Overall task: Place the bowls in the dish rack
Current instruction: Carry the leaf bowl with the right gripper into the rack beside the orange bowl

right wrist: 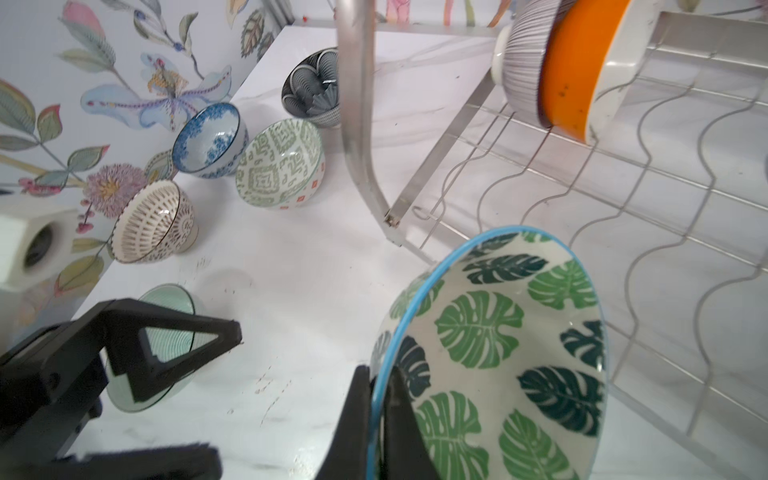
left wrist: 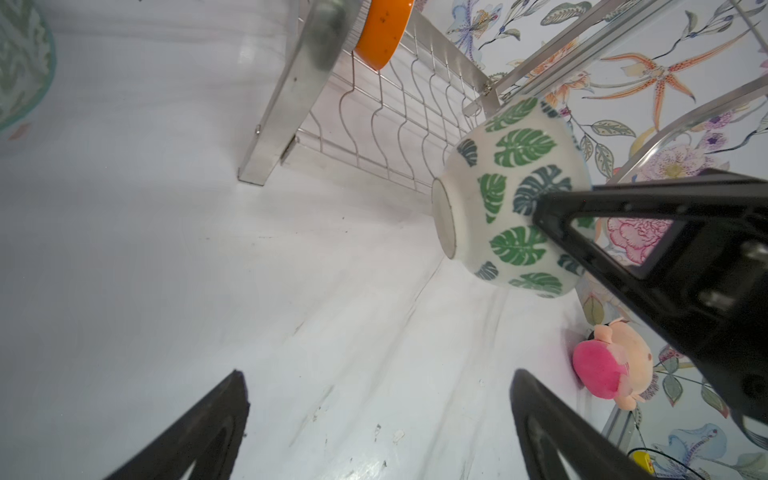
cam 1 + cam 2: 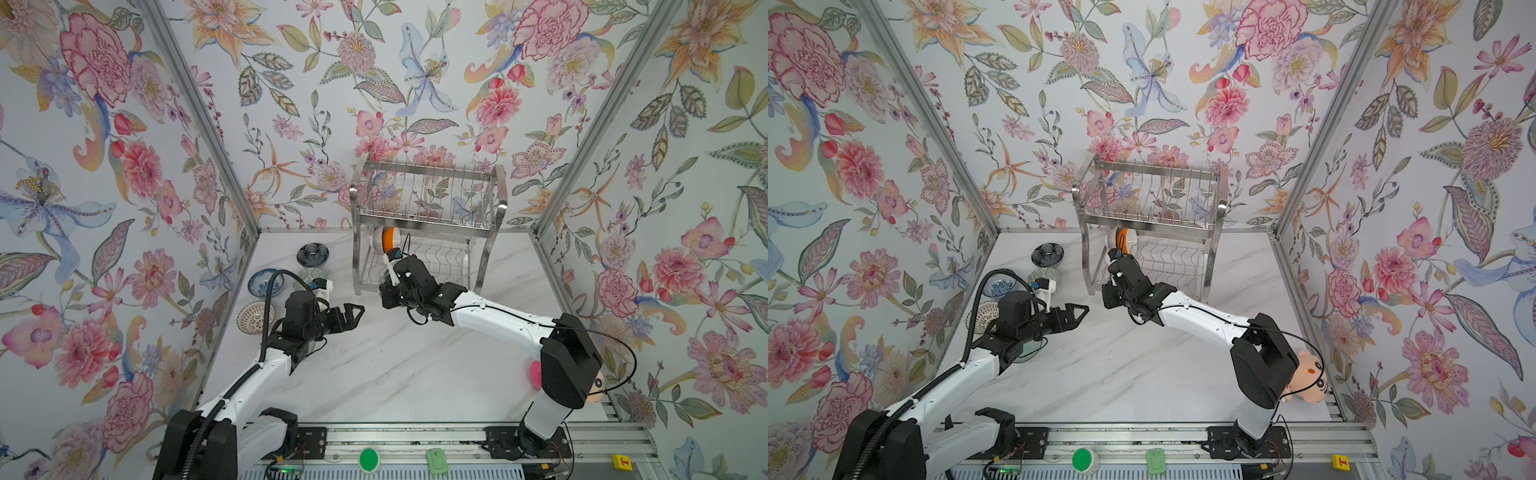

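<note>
The green leaf bowl is pinched by its rim in the jaws of the right gripper. It is held on edge at the near side of the dish rack (free lower slots lie far-right, beside the orange bowl). The jaws of the left gripper are spread, empty.

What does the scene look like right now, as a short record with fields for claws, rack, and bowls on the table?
Right claw: shut on the rim of the leaf bowl, held on edge at the front of the lower shelf of the dish rack
Left claw: open, holding nothing
Lower shelf: orange bowl and striped bowl, on edge
On table: navy bowl, blue floral bowl, grey-green bowl, lattice bowl, glass bowl
Other: plush toy at the table's right edge
</note>
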`<state>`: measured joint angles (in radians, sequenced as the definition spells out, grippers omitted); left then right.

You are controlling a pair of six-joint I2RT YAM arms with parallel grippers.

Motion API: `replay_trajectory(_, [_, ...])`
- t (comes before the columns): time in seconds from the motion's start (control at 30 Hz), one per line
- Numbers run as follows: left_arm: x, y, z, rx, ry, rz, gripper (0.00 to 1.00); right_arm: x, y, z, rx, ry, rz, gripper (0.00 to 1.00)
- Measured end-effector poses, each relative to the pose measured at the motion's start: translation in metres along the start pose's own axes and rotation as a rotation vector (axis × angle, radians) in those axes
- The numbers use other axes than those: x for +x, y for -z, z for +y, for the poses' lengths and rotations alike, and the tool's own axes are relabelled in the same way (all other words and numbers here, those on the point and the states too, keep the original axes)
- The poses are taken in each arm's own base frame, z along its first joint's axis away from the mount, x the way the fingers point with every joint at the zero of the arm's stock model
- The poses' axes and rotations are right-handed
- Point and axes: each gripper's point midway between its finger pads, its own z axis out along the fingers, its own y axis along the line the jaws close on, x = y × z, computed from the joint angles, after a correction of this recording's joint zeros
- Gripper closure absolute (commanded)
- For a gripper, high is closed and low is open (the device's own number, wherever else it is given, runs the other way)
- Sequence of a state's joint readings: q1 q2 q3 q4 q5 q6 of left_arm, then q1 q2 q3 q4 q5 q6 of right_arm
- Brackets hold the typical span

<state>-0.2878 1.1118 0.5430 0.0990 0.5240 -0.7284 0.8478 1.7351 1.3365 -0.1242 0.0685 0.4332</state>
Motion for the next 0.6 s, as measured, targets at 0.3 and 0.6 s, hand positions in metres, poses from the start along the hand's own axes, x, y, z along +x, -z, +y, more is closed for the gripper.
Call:
replay_trajectory(0.3, [-0.008,-0.030,-0.034,0.084,-0.028,0.008,0.01,-0.036,-0.004,-0.043,0.021,-0.135,-0.137,1.00])
replay_trajectory(0.6, [-0.024,-0.060,-0.065,0.095,-0.120,0.013,0.01,-0.062,-0.002,-0.072,0.025,-0.196,-0.239,1.00])
